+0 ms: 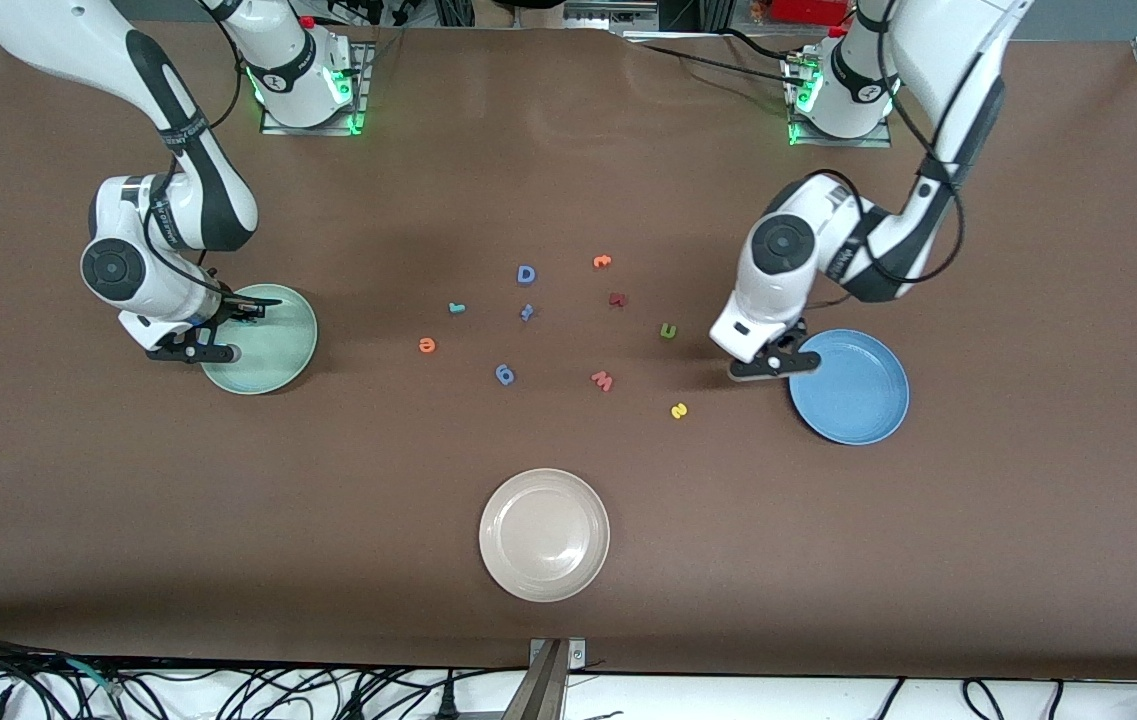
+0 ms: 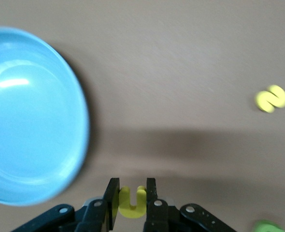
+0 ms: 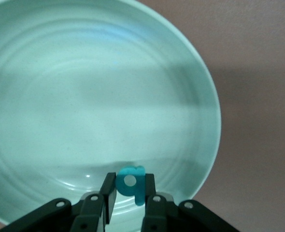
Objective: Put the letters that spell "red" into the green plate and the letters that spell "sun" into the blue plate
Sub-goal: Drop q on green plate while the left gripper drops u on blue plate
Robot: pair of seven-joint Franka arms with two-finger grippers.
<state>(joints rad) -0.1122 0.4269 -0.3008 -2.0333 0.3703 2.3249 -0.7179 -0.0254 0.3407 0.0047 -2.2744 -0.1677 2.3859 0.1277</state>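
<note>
While both plates sit empty, the left hand point(image 2: 131, 199) pinches the yellow "u" point(image 2: 131, 200) beside the blue plate point(image 2: 60, 159), and the right hand point(image 3: 129, 194) pinches the teal "d" point(image 3: 131, 187) over the green plate point(image 3: 191, 77); ten letters remain on the bench point(image 1: 568, 180).

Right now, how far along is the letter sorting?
Nothing sits in either plate yet. The right gripper holds the teal d over the green plate; the left gripper holds the yellow u beside the blue plate. Still on the table, among others: teal r, orange e, yellow s, green n.
</note>
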